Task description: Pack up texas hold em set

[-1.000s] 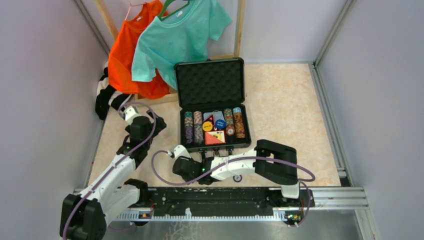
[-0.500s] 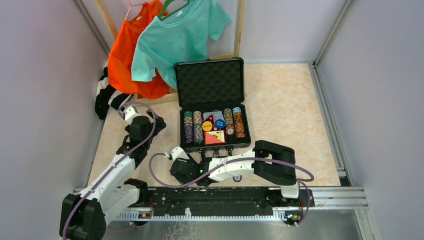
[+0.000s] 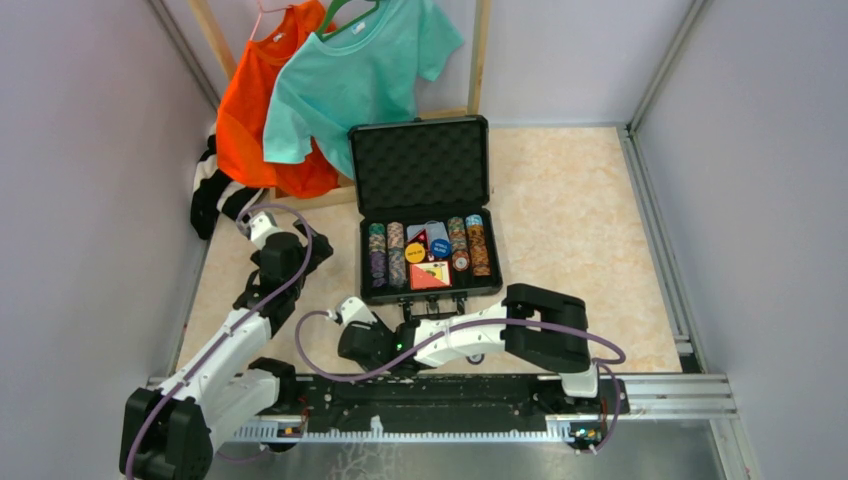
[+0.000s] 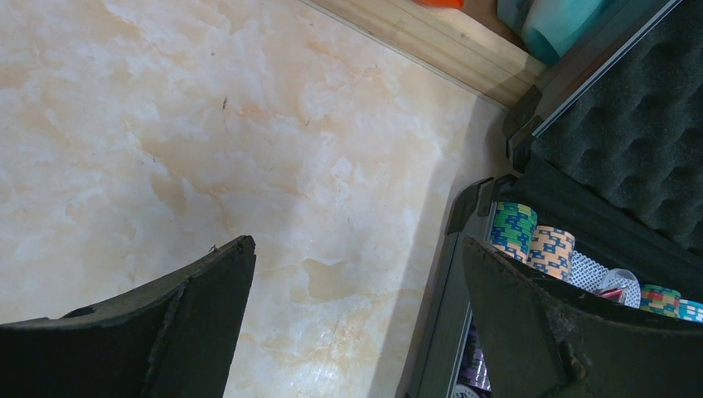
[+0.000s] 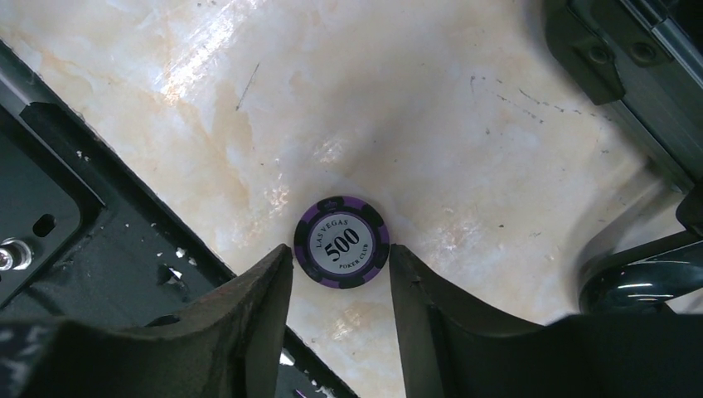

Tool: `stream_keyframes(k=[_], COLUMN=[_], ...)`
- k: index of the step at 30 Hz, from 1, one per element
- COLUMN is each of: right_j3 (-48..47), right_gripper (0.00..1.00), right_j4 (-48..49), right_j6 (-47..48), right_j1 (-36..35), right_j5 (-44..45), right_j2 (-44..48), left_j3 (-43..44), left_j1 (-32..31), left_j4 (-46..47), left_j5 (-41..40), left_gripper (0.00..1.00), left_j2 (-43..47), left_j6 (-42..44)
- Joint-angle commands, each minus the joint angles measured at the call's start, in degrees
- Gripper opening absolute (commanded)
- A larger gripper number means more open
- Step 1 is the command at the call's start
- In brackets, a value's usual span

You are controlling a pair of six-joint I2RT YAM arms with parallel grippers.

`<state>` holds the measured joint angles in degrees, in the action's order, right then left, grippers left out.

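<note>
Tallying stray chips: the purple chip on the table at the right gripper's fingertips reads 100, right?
No. The right wrist view shows the purple chip reads 500, not 100; it does lie on the table at the fingertips of the right gripper.

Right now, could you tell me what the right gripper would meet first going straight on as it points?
Probably the round purple-and-black poker chip marked 500, lying flat on the marbled tabletop just ahead.

White-and-black arms [image 3: 215,352] trailing looped purple cables [image 3: 298,345].
</note>
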<state>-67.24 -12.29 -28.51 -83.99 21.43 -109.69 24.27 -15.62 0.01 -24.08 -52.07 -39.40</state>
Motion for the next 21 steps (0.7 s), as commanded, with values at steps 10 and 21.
stream_keyframes(k=[10, 21], right_j3=[0.03, -4.04], right_gripper=[0.38, 0.56], right_j4=[-1.93, -1.47], right_j6=[-1.84, 0.83], right_j1=[-0.82, -0.26], right_j5=[-0.22, 1.18], right_j2=[-2.14, -2.49], left_j3=[0.65, 0.64], left_j1=[0.24, 0.28], left_j4=[1.65, 1.47], left_j5=[0.56, 0.26], left_gripper=[0.99, 0.99], left_j2=[-0.42, -0.34], left_j6=[0.11, 0.17])
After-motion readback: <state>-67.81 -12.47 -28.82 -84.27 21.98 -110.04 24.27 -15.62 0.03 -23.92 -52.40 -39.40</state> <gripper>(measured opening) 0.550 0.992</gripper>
